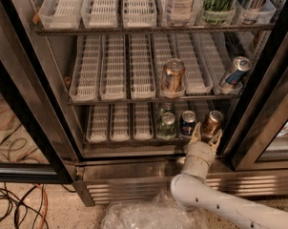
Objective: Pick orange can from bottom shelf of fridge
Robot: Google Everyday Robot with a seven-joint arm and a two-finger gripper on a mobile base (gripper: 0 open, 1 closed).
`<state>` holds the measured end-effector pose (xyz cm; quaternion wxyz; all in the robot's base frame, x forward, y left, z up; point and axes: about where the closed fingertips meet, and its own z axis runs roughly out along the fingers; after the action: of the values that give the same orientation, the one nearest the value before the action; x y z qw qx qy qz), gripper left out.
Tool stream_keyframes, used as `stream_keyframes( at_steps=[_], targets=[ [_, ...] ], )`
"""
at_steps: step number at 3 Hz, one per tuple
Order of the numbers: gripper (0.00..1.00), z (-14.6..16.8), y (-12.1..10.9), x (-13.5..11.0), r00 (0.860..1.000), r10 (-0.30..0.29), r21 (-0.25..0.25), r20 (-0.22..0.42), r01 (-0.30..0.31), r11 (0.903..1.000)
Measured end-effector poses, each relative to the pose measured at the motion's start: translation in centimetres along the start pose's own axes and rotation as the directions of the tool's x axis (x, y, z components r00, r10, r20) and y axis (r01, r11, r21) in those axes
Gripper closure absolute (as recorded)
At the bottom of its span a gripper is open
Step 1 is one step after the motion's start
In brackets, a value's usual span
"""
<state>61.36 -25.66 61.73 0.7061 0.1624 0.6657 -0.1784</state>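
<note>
The fridge (129,170) stands open, and the robot's white arm reaches up from the floor to the front right corner of the bottom shelf (119,138). The orange can (212,122) stands upright there at the shelf's front edge, the last in a row of three. A blue can (188,123) is just beside it on the left, and a green can (167,125) comes next toward the middle.

The end effector (206,134) sits at the shelf's front edge, right under and in front of the orange can. It is released, with its two fingers (195,131) spread in a V on either side of the can's lower part. I cannot tell whether either pad touches the metal yet.

To my eye the reach is done and the grasp is the step in hand. The next move calls for a small push inward so the fingers sit further up the can's body, then a firm squeeze, then a lift and a straight pull out over the front rail.

The blue can stands close, so the left finger has little room and could nudge it over. The door frame to the right also limits any sideways swing.

One rack up, a copper can (173,75) with pale label patches stands at the front edge. It is not the target.
</note>
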Motion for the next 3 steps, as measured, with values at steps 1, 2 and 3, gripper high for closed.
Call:
stream_keyframes(
  at_steps=[1, 2, 3],
  targets=[
    [0.41, 0.1, 0.1, 0.2, 1.000, 0.003, 0.002, -0.005, -0.003, 1.0000],
    [0.42, 0.5, 0.2, 0.2, 1.000, 0.008, 0.007, -0.009, -0.008, 0.9999],
    [0.41, 1.3, 0.2, 0.0, 1.000, 0.018, 0.019, -0.009, -0.018, 0.9997]
  ],
)
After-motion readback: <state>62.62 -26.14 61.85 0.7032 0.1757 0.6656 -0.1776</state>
